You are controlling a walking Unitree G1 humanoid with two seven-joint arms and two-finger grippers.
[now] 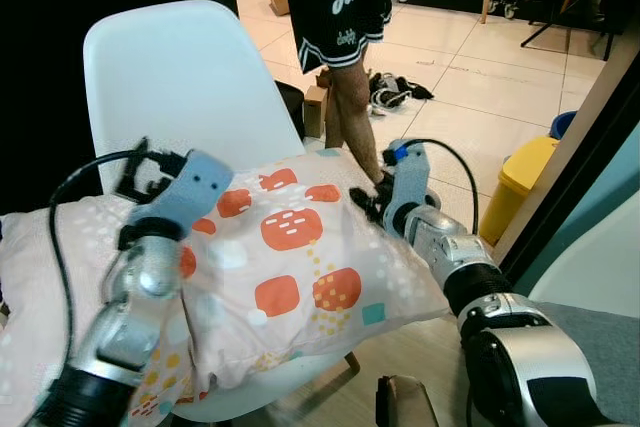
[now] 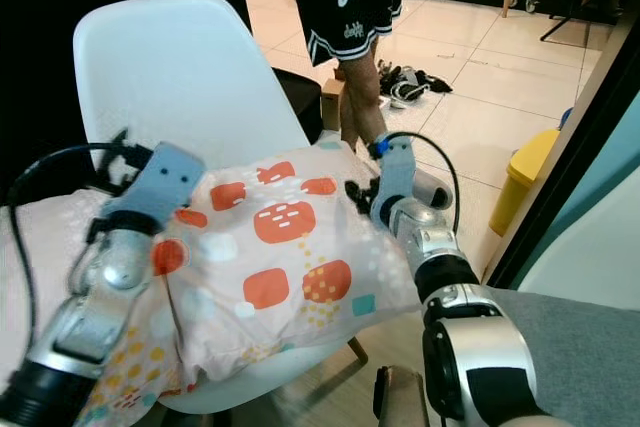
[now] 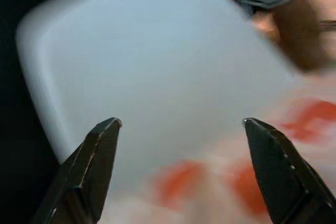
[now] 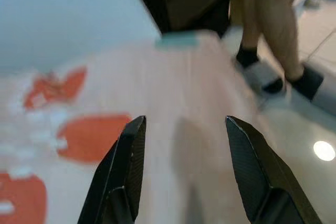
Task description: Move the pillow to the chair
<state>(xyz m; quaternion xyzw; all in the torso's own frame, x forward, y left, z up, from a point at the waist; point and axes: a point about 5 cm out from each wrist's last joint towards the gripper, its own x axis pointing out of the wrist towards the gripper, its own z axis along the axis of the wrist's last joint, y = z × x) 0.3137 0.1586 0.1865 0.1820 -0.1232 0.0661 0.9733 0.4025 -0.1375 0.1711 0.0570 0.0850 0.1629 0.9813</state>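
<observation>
Fingers of both grippers stand spread apart and grasp nothing: on the left gripper the two black tapered tips frame the chair back and the pillow edge, and on the right gripper they hang just above the cloth without pinching it.

The pillow lies across the seat of the chair, a soft, rumpled rectangle of pale cream fabric printed with rounded orange-red blocks, small yellow dots and a few teal squares. Its near corner droops over the seat's front edge, and its left end runs under the left arm and out of frame. The chair is a smooth, white moulded plastic shell with a rounded back; most of its seat is hidden by the pillow and only a bit of one wooden leg shows below.

Behind the chair stands a person in black shorts with white lettering, cut off above the waist. Glossy pale tiles make up the floor, with a tangle of dark cables lying on it and a yellow bin off to the right. Both wrist views are blurred, so the print there reads as soft smears.
</observation>
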